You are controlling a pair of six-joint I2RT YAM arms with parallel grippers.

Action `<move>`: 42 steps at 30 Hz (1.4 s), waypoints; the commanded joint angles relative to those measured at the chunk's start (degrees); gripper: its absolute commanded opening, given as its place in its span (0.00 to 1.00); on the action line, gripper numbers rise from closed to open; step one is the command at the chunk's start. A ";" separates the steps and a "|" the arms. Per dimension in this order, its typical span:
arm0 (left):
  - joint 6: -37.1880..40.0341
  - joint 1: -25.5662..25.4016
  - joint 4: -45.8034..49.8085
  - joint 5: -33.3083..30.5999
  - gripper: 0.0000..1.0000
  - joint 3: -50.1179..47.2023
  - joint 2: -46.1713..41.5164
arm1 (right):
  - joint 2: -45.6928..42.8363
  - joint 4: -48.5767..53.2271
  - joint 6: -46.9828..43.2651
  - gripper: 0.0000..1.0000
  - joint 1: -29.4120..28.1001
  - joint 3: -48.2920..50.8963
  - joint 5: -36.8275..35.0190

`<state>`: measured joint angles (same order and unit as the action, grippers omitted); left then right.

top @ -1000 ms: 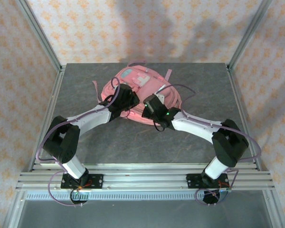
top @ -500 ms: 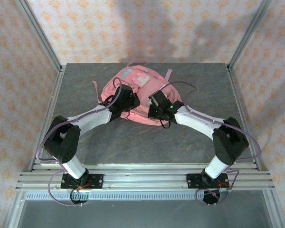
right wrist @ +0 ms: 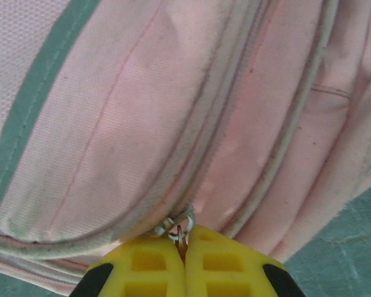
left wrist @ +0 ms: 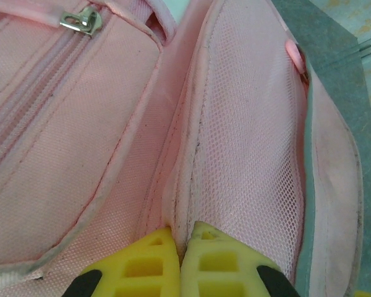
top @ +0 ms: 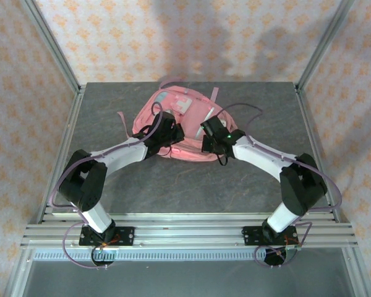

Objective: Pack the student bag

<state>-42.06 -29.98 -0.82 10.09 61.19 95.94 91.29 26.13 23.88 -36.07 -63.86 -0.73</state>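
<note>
Overhead view: the large pink fabric student bag (top: 191, 124) lies flat on the dark grey stone-patterned counter (top: 266, 179), toward 12 o'clock of the counter's centre, with its white patch (top: 185, 103) on the far half and a loose pink strap (top: 122, 119) trailing off at 9 o'clock. Both arms reach inward and meet over the bag's near half. The left gripper (top: 173, 133) rests at about 8 o'clock on the bag and the right gripper (top: 210, 139) at about 4 o'clock. Left wrist view: the yellow fingers of the left gripper (left wrist: 182, 238) are pressed fully together on a raised pink fabric seam (left wrist: 182, 185) that runs up toward 12 o'clock beside a pink mesh panel (left wrist: 247, 154). A small silver zip pull (left wrist: 80, 20) lies apart at 11 o'clock, and a strip of counter shows along the 3 o'clock edge. Right wrist view: the right gripper (right wrist: 184, 238) is likewise fully closed, pinching a silver metal zip-pull ring (right wrist: 176, 226) at the end of a curved zip line. A grey-green trim band (right wrist: 43, 93) crosses the bag at 10 o'clock.
</note>
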 commanded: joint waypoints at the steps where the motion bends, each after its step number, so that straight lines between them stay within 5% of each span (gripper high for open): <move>1: 3.13 1.94 2.53 -5.08 0.00 1.82 0.84 | -3.84 3.37 -1.64 0.00 2.63 3.65 -5.76; 13: 12.04 2.73 7.94 -9.42 0.00 16.66 7.24 | -3.84 -7.28 0.32 0.00 -11.87 6.05 9.05; 20: 10.41 3.70 8.99 -7.87 0.34 12.08 2.08 | 1.17 -15.89 2.64 0.00 -11.81 1.37 10.79; 24: 6.97 3.71 7.29 -6.31 0.40 2.66 -3.90 | 2.76 -17.05 2.33 0.00 -11.53 0.84 12.70; 30: 1.13 1.07 1.15 -2.31 0.42 -8.30 -9.97 | 3.21 -17.95 2.86 0.00 -11.56 1.87 13.21; 38: -1.70 -3.32 -3.42 -1.60 0.42 -9.51 -8.04 | 3.27 -18.63 3.66 0.00 -11.47 2.69 12.95; 42: -1.71 -3.51 -3.83 -3.04 0.31 -8.77 -6.19 | 3.15 -18.26 3.94 0.00 -11.46 2.72 12.57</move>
<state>-42.70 -33.19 -2.02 7.97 51.92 87.88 94.39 10.26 27.20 -47.57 -61.08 11.81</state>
